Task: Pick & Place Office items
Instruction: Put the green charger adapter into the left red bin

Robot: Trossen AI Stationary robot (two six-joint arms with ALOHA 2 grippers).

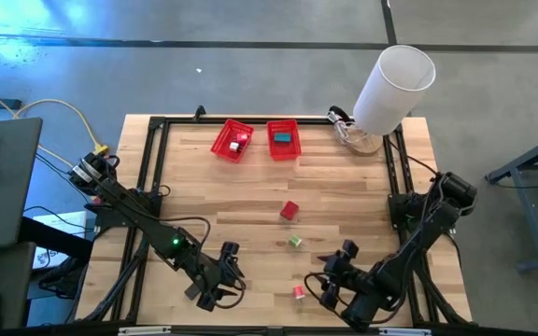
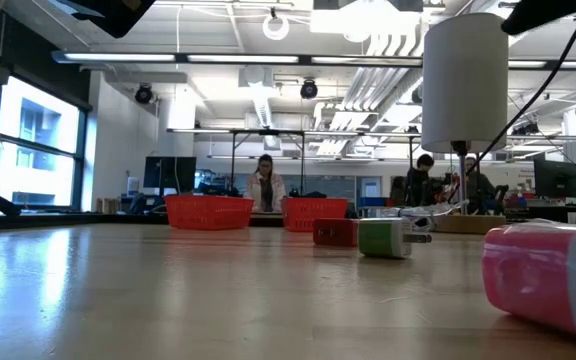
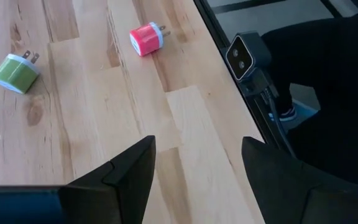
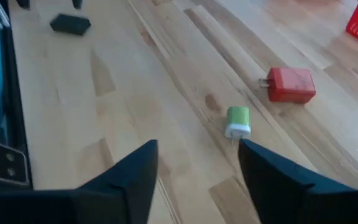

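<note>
Three small plug-like blocks lie flat on the wooden table: a red one (image 1: 290,211) (image 4: 291,84), a green one (image 1: 294,242) (image 4: 238,121) (image 3: 14,72) and a pink one (image 1: 299,292) (image 3: 145,39) (image 2: 548,275). A dark grey block (image 1: 192,291) (image 4: 70,24) lies near the near edge. My left gripper (image 1: 224,271) (image 3: 194,162) hovers open just right of the grey block. My right gripper (image 1: 331,269) (image 4: 197,158) is open too, right of the pink block. Neither touches anything.
Two red mesh baskets (image 1: 233,140) (image 1: 284,139) stand at the far edge; the left one holds a pinkish piece, the right one a teal piece. A big white cylinder (image 1: 395,86) (image 2: 465,80) rises at the far right corner. A black frame rail (image 3: 253,81) runs along the near edge.
</note>
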